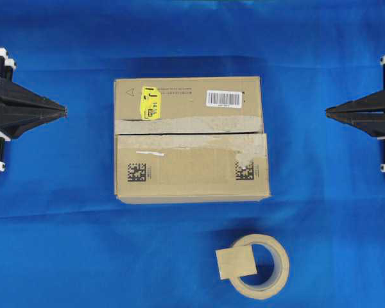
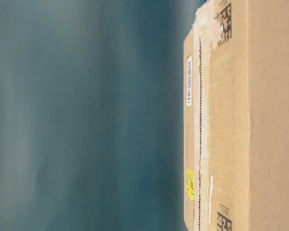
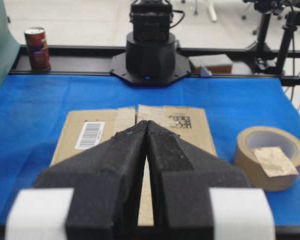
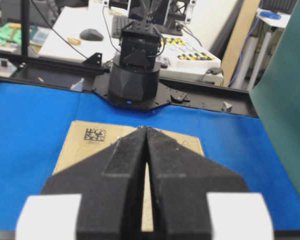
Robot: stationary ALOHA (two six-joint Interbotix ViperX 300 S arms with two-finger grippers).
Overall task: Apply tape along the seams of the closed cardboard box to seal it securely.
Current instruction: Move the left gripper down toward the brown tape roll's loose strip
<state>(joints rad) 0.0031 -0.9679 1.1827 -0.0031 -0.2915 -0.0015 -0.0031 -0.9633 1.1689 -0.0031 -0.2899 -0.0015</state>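
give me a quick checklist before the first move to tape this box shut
1. Cardboard box flaps closed and flat: ok.
2. Seam exposed, nothing lying across it: ok, though old torn tape remnants edge it.
3. Tape piece reachable: ok, it rests on the tape roll in front of the box.
4. Left gripper empty and clear of the box: ok, shut, holding nothing.
5. Right gripper likewise: ok, shut.
6. Tape piece loose or stuck to the roll: cannot tell.
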